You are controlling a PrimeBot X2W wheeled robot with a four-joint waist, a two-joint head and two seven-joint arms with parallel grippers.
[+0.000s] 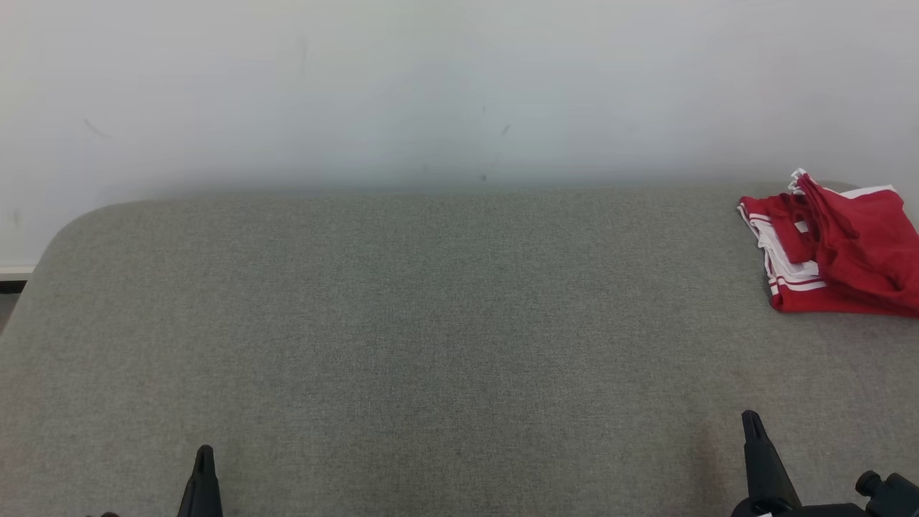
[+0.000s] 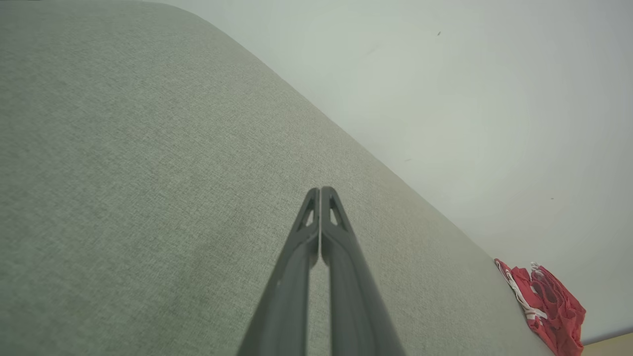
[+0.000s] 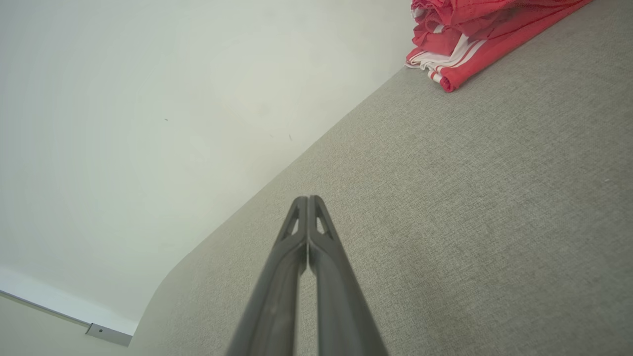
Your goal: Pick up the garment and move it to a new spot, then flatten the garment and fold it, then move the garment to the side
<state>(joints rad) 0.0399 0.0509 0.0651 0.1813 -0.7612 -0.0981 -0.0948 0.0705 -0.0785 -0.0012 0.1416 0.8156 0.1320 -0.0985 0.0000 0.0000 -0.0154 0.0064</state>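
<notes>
Pressing its two dark fingers flat together with nothing between them, the left gripper (image 2: 320,190) hangs low over the grey fabric surface (image 2: 148,148). The right gripper (image 3: 307,199) is clenched the same way, empty, its fingertips meeting. In the head view they sit at the near edge, one toward each lower corner, well apart and pointing toward the pale wall (image 1: 431,86). I judge this a parked stance that keeps both arms off the working area. The red garment (image 1: 833,248) with white stripes lies at the far right end of the surface, close to the back edge by the wall. It is well apart from both grippers, though nearer the right one. It sits in stacked layers, a striped hem showing along its left side and the top layer rumpled. Such a compact pile off to the side suggests the folding and setting-aside are done, though it could also be a starting heap.
</notes>
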